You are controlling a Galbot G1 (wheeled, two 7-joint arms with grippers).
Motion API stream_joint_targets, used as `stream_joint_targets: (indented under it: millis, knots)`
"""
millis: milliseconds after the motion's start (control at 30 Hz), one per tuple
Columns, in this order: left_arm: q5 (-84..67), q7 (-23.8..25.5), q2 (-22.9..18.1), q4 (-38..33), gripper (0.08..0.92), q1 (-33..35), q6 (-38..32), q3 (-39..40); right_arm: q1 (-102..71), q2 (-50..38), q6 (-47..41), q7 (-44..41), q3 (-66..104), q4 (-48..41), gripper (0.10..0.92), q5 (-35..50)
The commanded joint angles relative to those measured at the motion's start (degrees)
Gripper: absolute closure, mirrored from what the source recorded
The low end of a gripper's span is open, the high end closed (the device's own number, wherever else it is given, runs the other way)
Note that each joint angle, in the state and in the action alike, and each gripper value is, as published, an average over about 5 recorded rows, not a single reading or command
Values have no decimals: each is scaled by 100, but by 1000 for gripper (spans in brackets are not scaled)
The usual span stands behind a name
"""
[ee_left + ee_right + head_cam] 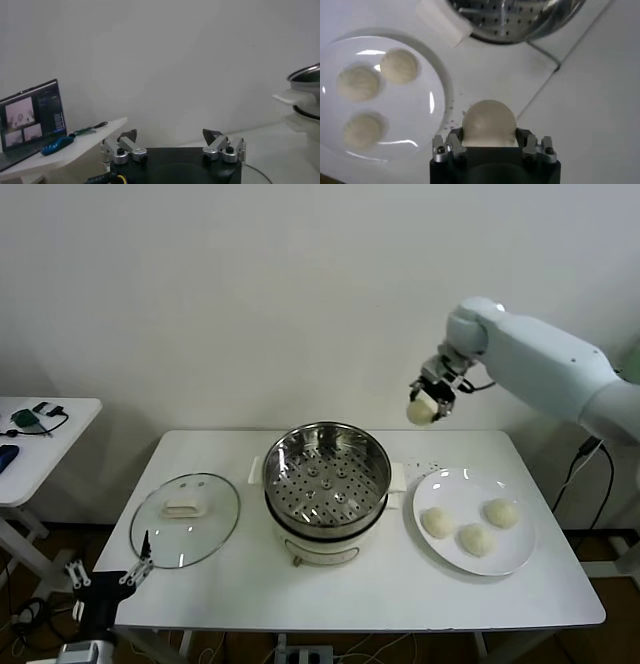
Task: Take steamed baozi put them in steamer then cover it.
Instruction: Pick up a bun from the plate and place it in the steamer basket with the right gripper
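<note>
My right gripper (424, 406) is shut on one cream-white baozi (488, 122) and holds it high above the table's back edge, between the steamer and the plate. Three more baozi (470, 527) lie on the white plate (452, 561); they also show in the right wrist view (399, 65). The steel steamer (327, 474) stands open at the table's middle, its perforated tray bare. The glass cover (186, 519) with its cream handle lies flat on the table left of the steamer. My left gripper (141, 568) is open and empty, high above the table's front left edge.
A small white side table (40, 439) with a dark device stands at the far left; in the left wrist view it carries a laptop (27, 120) and a blue object (56, 145). The white wall is close behind the table.
</note>
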Motion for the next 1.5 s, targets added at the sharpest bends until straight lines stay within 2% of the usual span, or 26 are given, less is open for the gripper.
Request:
stream_joint_targets:
  millis: [33, 233, 433, 567, 1067, 1267, 1500]
  knots:
    - [-15, -4, 0, 9, 177, 44, -14, 7, 448, 479, 538, -102, -318, 958, 338, -446]
    - [-44, -14, -22, 26, 177, 80, -26, 55, -602, 837, 861, 7, 284, 1062, 338, -1885]
    - [-51, -15, -22, 11, 177, 57, -9, 51, -1428, 1207, 1169, 237, 718, 532, 338, -3139]
    - [-51, -14, -18, 10, 177, 42, -3, 48, -1739, 1381, 1228, 365, 865, 148, 338, -3541]
    - [-57, -16, -18, 76, 177, 21, -4, 75, -2173, 1517, 1182, 470, 947, -187, 319, -3707]
    - [-52, -22, -35, 75, 177, 43, -15, 82, -2140, 1474, 1149, 560, 994, -163, 216, -3659]
    - [-54, -35, -36, 32, 177, 111, -27, 64, -1547, 1102, 1231, 429, 980, 388, 203, -3182]
